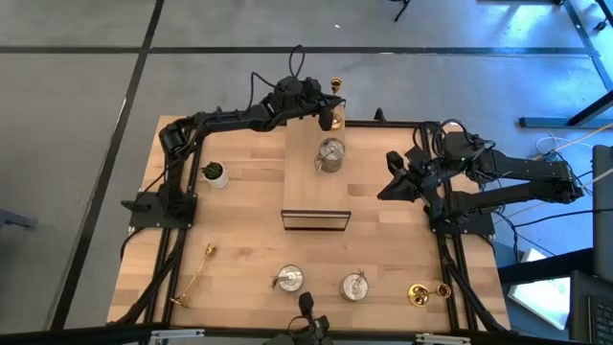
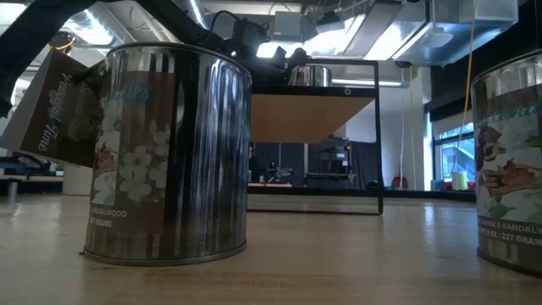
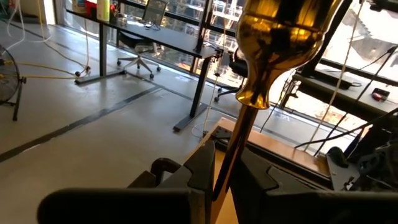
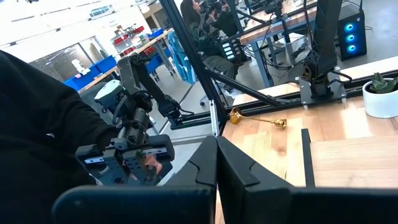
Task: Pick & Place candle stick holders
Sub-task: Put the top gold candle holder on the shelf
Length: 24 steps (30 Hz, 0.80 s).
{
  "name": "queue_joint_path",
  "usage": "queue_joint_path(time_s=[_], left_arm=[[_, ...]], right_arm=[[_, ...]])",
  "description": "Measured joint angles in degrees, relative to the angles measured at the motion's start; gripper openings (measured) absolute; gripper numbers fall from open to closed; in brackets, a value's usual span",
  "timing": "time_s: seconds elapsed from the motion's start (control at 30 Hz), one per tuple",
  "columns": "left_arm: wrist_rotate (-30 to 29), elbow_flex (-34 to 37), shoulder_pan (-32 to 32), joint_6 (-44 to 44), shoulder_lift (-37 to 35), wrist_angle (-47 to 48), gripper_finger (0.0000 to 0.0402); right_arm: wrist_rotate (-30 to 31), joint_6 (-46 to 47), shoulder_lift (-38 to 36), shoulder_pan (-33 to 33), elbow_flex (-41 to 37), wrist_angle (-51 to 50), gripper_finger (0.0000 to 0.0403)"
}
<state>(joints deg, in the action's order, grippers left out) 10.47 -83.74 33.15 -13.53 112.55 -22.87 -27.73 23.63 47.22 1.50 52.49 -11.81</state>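
Near edge first: two silver holders, one (image 1: 288, 280) and another (image 1: 354, 287), stand beside a gold candlestick (image 1: 422, 294) upright on its base, and a second gold one (image 1: 194, 274) lies flat further left. Mid-table, a silver holder (image 1: 330, 154) sits atop the wooden riser shelf (image 1: 314, 182). The right gripper (image 1: 393, 182) waits, fingers pressed together. At the far edge, the left gripper (image 1: 329, 117) clamps a gold candlestick (image 3: 273, 43) by its stem. The plant pot (image 1: 215, 173) stands left.

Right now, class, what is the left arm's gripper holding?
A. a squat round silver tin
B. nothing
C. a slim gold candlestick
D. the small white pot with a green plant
C: in the left wrist view the left gripper is shut on the stem of the slim gold candlestick.
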Motion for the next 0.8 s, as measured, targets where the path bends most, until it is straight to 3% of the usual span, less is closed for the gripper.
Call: queue_joint_path(time_s=[0.43, 0.6, 0.8], left_arm=[[1.2, 0.0, 0.0, -1.7, 0.0, 0.3, 0.0036], [-2.9, 0.0, -0.1, -1.1, 0.0, 3.0, 0.0038], [-3.7, 0.0, -0.2, -0.8, 0.1, 5.3, 0.0068]], right_arm=[[-0.7, 0.0, 0.0, 0.0, 0.0, -0.2, 0.0003], [-0.9, 0.0, -0.1, 0.0, 0.0, -0.4, 0.0003], [-1.0, 0.0, -0.4, 0.0, 0.0, -0.6, 0.0003]])
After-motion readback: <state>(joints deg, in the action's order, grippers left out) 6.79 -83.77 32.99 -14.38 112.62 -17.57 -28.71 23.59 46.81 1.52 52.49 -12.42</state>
